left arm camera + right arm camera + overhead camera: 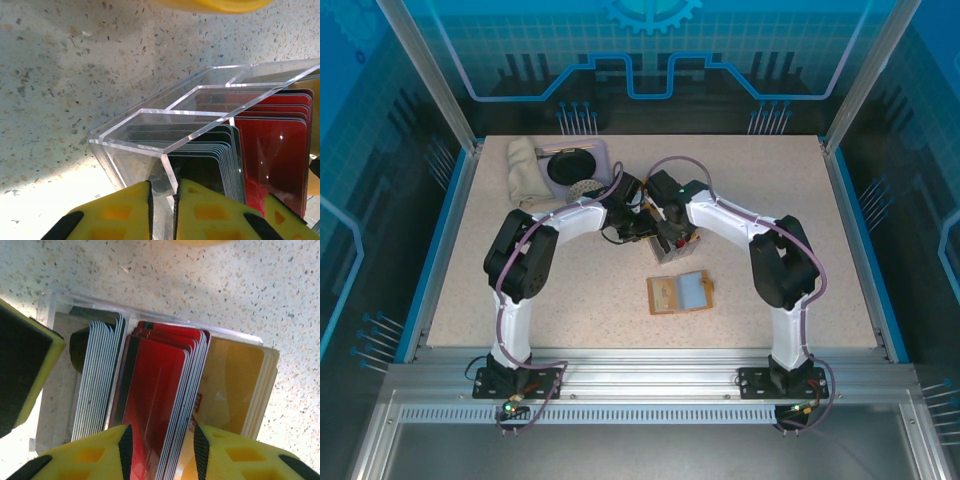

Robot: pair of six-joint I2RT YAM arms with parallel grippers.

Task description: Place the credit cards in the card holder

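Tray (150, 120) sits mid-table (570, 290), well off every edge, with bare surface to the right. Wallet (680, 293) lies open and flat just nearer than the tray, not touching it, long axis roughly left-right. Cards stand upright in three tray slots, faces parallel to the dividers. Left gripper (162, 192) is part open around the tray's clear wall. Right gripper (160, 440) straddles the red cards (155, 385); can't tell if it is clamping.
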